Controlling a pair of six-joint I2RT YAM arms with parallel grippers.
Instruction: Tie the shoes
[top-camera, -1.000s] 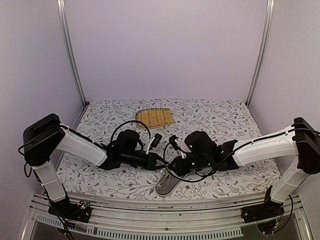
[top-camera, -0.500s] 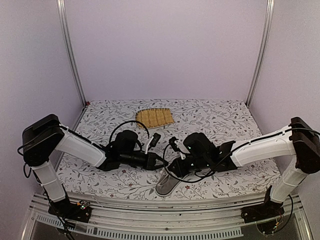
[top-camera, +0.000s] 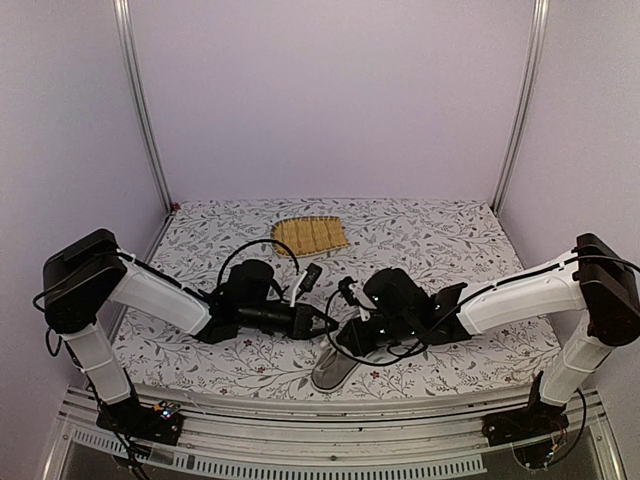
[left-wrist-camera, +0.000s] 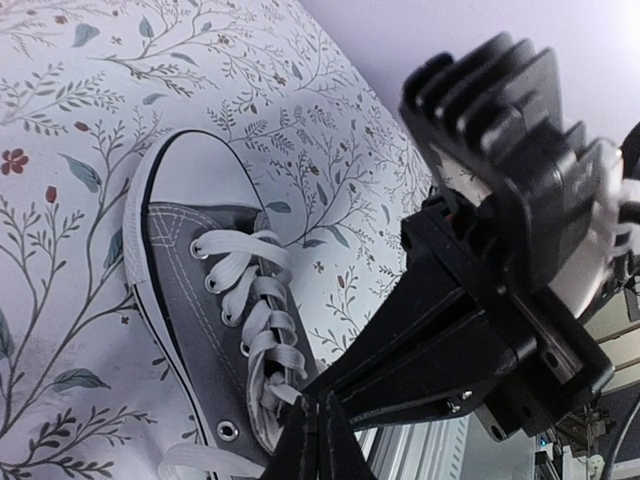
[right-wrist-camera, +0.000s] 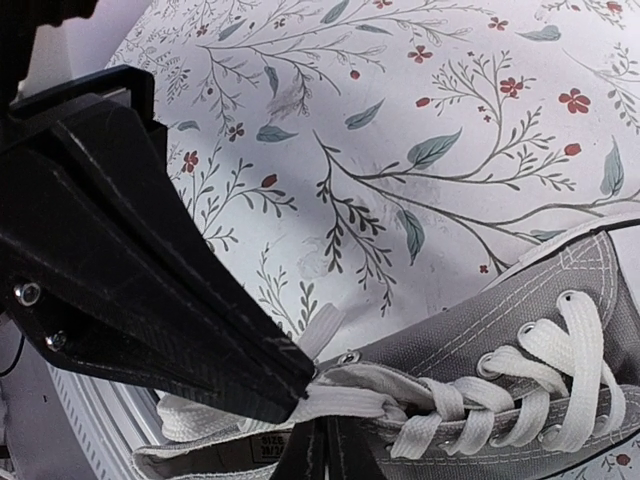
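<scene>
While laces (left-wrist-camera: 255, 320) are white, the sneaker (left-wrist-camera: 180, 275) is grey.

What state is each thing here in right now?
Sneaker: upright on its sole, near the table's front edge.
Laces: threaded through the eyelets, no bow visible.
Left end effector: shut, tip at the top laces.
Right end effector: shut, tip beside the left's.
Mat: lying flat at the back, untouched.
</scene>
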